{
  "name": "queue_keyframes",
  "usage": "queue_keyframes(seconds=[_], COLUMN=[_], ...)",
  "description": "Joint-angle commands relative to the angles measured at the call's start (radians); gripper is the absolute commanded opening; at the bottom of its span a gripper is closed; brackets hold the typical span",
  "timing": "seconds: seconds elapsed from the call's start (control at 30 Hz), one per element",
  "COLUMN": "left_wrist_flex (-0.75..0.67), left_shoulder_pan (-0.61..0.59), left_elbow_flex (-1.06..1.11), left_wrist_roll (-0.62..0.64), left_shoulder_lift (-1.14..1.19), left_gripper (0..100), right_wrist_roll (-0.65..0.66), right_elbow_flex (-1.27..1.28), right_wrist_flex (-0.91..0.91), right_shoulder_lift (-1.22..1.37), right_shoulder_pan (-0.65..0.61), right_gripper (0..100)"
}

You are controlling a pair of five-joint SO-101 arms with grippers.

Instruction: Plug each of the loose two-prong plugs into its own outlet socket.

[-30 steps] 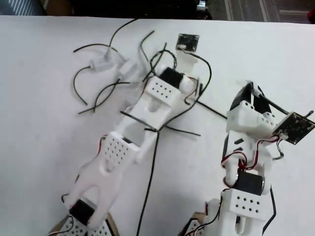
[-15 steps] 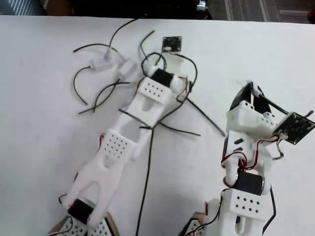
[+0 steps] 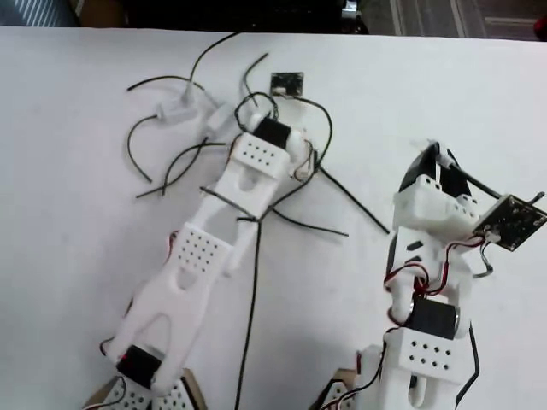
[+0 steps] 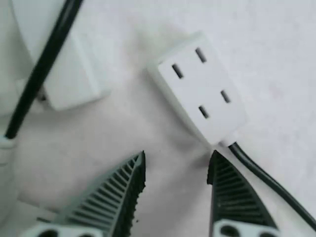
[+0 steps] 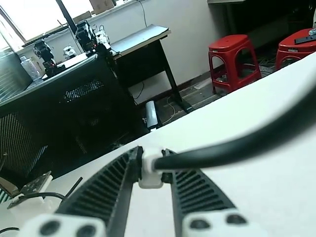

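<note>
Two pairs of slots on the white outlet socket [image 4: 202,94] are empty, so I judge the task is near its beginning: no plug that I can see sits in a socket, and all the plugging is left to do. The left claw [image 4: 177,160] hovers over the surface [image 4: 286,54] with its two fingers spread wide and nothing between them. The socket lies flat just beyond the fingertips, slots facing up, and its black cord [image 4: 256,168] leaves the near end and passes close by one finger, not gripped. Beside the socket, apart from it, lies a second white block [image 4: 64,69] with a dark cable [image 4: 44,74] across it (I cannot tell whether it is a plug or a socket). The right claw [image 5: 153,159] is pinching a small white plug [image 5: 149,174], whose thick lead [image 5: 237,143] runs out to the side; the prongs are hidden between the fingers. In the high view the right arm [image 3: 432,213] stands well apart from the tangle of cords where the left arm [image 3: 248,171] is, so the held plug is far from any socket and would have to be carried over.
</note>
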Motion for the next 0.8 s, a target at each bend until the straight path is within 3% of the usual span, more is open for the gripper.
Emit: queue_keyframes(seconds=[0.0, 0.37, 0.5, 0.63, 0.77], left_wrist_flex=[0.028, -0.081, -0.031, 0.040, 0.081], left_shoulder_pan=[0.005, 0.084, 0.077, 0.067, 0.067], left_elbow_flex=[-0.034, -0.034, -0.034, -0.034, -0.034], left_wrist_roll=[-0.040, -0.077, -0.172, -0.176, -0.180], left_shoulder_lift=[-0.076, -0.010, -0.018, -0.021, -0.022], left_gripper=[21, 21, 21, 21, 14], right_wrist_roll=[0.000, 0.002, 0.002, 0.002, 0.002], right_elbow_flex=[-0.023, -0.018, -0.018, -0.018, -0.018], right_wrist_flex=[-0.016, -0.016, -0.016, -0.016, -0.016], right_shoulder_lift=[-0.021, -0.021, -0.021, -0.021, -0.021], right_shoulder_pan=[0.002, -0.024, -0.024, -0.024, -0.024], right_gripper=[1.7, 1.7, 1.7, 1.7, 1.7])
